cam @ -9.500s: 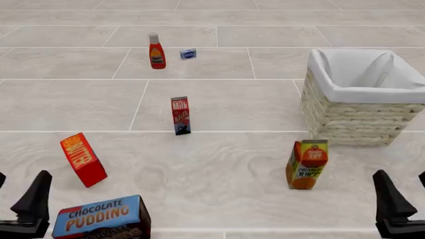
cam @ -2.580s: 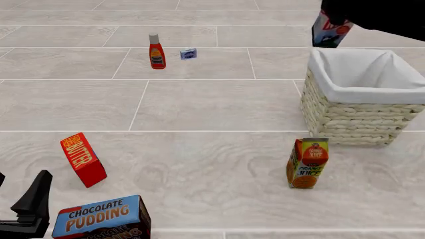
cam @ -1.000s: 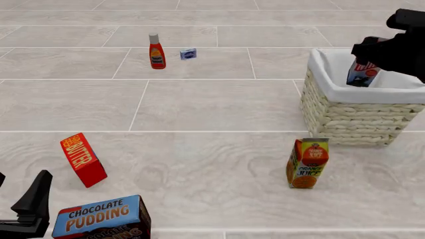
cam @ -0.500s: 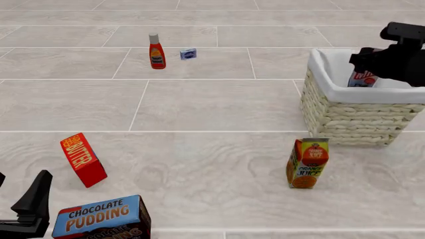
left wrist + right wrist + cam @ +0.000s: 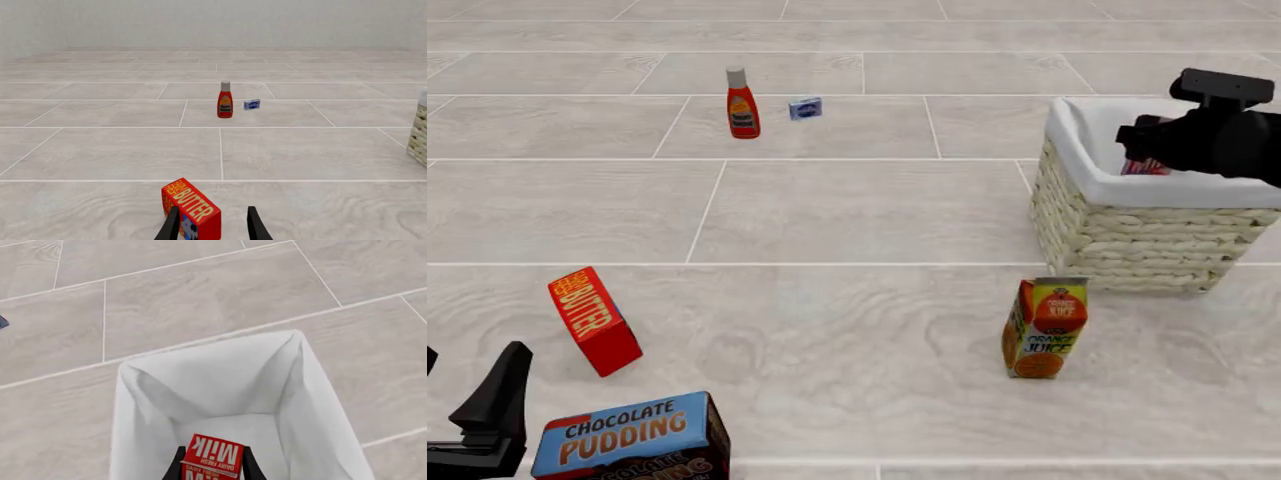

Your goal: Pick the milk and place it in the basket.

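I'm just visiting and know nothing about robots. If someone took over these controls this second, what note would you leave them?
Right claw: shut on the milk, holding it down inside the basket, over the white lining.
Left claw: open, holding nothing, low near the butter box.
Done: milk picked up and carried into the basket.
Left: open the right claw to release the milk, then lift the arm clear. Whether the carton touches the basket floor cannot be told.
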Motion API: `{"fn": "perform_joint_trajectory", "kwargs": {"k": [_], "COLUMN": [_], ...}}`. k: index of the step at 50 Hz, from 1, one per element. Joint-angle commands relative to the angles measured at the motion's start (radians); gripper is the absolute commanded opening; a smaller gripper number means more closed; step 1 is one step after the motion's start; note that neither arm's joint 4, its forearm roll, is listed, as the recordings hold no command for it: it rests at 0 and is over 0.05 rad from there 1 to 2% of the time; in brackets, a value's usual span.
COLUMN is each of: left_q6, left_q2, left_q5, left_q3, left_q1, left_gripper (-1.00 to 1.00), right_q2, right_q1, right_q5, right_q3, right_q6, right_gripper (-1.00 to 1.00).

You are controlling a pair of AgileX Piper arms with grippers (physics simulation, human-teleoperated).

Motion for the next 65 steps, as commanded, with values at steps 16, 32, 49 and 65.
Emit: {"fn": "perform_joint_trajectory", "kwargs": {"k": [16,32,49,65], "left_q6": [0.0,0.0,0.0,0.0], "left_q2": [0.0,0.0,0.0,0.0], "left_q5": [0.0,0.0,0.0,0.0], "left_q3": [0.0,0.0,0.0,0.0], "left_q1": [0.0,0.0,0.0,0.0], "left_gripper": [1.0,1.0,1.0,1.0], "right_q2": [-0.001,-0.059,-0.23,-0.491], "right_q1": [-0.005,-0.004,0.009,0.054], "right_q5": [-0.002,0.002,0.0,-0.029], "right_q3": [-0.02,0.01,0.11,0.28], "right_q6": [0.025,0.023,0.02,0.035], "right_gripper": [1.0,1.0,1.0,1.0]}}
